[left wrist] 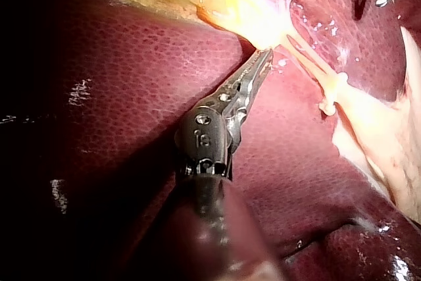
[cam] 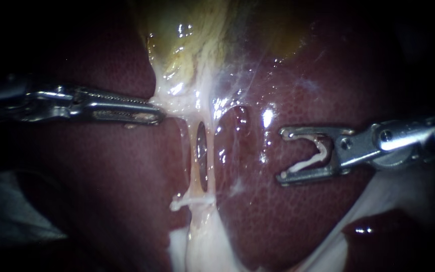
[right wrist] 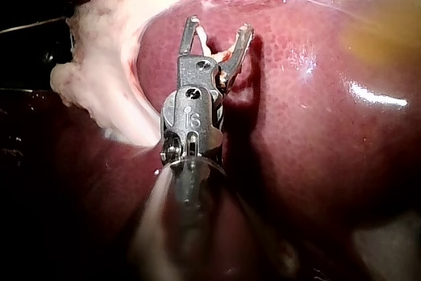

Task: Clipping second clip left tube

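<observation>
Right tool (cam: pixel 282 154): steel fork, white clip (cam: pixel 305 163)

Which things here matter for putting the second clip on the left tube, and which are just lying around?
For the job: right instrument with loaded clip; left tube; placed clip; left instrument gripping tissue.
Just there: liver; right tube; gallbladder.

**Liver, gallbladder and pale tissue around the tools**
Dark red, mottled liver (cam: pixel 288 226) lies beneath both tools. The yellowish gallbladder (cam: pixel 192 35) sits just ahead of the left tool (cam: pixel 158 115), with glistening pale tissue (cam: pixel 177 98) at its tip. White fatty tissue (cam: pixel 399 201) lies under the right tool (cam: pixel 282 155).
</observation>
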`<act>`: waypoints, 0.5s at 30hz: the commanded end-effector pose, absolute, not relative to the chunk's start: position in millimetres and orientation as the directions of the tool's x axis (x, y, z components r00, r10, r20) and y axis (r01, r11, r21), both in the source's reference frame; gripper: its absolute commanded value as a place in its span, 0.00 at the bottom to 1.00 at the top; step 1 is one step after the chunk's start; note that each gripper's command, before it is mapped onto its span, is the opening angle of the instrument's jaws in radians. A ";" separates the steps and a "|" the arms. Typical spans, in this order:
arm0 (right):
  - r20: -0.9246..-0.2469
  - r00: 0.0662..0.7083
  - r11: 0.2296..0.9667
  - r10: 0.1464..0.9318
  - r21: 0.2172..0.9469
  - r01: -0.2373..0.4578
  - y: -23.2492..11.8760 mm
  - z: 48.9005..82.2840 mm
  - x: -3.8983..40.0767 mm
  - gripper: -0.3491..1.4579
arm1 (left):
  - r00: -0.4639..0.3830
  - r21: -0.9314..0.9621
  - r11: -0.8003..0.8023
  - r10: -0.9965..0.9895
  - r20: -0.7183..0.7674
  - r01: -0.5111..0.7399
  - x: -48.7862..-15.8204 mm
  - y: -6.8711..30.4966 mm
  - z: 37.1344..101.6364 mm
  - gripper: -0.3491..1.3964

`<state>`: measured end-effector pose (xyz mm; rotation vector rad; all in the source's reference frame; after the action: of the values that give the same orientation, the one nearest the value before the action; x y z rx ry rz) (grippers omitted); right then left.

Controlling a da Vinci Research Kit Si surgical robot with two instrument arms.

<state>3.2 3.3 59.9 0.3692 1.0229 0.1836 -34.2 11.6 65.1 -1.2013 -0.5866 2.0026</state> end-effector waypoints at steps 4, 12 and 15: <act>-0.798 0.511 0.922 0.320 0.386 0.024 3.3 59.9 3.2 0.47 | -0.308 -0.692 -0.636 0.772 -0.556 -0.341 -33.6 12.0 63.9 0.00; -0.798 0.510 0.922 0.320 0.387 0.028 3.2 59.8 3.2 0.47 | -0.281 -0.707 -0.616 0.788 -0.549 -0.347 -30.7 13.4 58.8 0.00; -0.800 0.508 0.920 0.320 0.391 0.035 3.2 59.7 3.3 0.47 | -0.273 -0.703 -0.622 0.783 -0.559 -0.346 -30.1 13.7 57.8 0.00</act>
<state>3.3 3.2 59.7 0.3872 1.0319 0.1749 -30.0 13.7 57.6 -1.2187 -0.5879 1.9607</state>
